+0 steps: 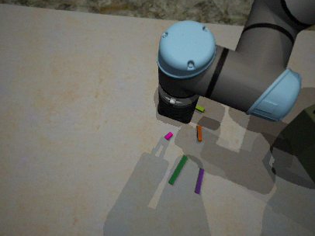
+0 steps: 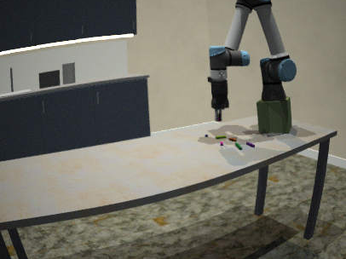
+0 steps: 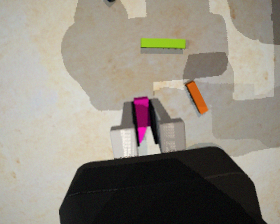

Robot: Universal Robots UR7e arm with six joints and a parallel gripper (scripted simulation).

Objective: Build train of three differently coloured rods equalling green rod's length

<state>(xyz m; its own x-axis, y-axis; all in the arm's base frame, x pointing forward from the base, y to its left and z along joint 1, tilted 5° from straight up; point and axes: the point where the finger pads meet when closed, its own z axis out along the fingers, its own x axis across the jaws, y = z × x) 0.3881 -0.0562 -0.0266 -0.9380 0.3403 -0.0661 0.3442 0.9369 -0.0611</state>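
Gripper (image 1: 176, 111) (image 2: 218, 117) (image 3: 142, 114): narrow, fingers closed on the held magenta rod (image 2: 219, 119) (image 3: 141, 111), well above the counter (image 1: 58, 138) (image 2: 106, 173) (image 3: 35, 165). In the wrist view the rod's long axis runs up the picture, between the fingers.

Next out: lime rod (image 1: 199, 109) (image 2: 220, 137) (image 3: 163, 43), flat on the counter, ahead of the fingertips in the wrist view and slightly right. Its long axis lies crosswise to the held rod. Judged key relation: about a quarter turn needed before the two can go end to end.

Farther, beyond the lime rod's left side in the wrist view: small dark piece (image 2: 206, 135), probably the blue rod, though cut off at the frame edge. If so, blue + magenta + lime = 1 + 2 + 5 = 8, matching the green rod (image 1: 178, 170) (image 2: 239, 146).

Spares: orange rod (image 1: 199, 133) (image 2: 233, 139) (image 3: 197, 97), near the lime; loose magenta rod (image 1: 168, 136) (image 2: 222, 143); purple rod (image 1: 199, 181) (image 2: 250, 144) beside the green. Risk: orange may crowd a train built off the lime's right end.
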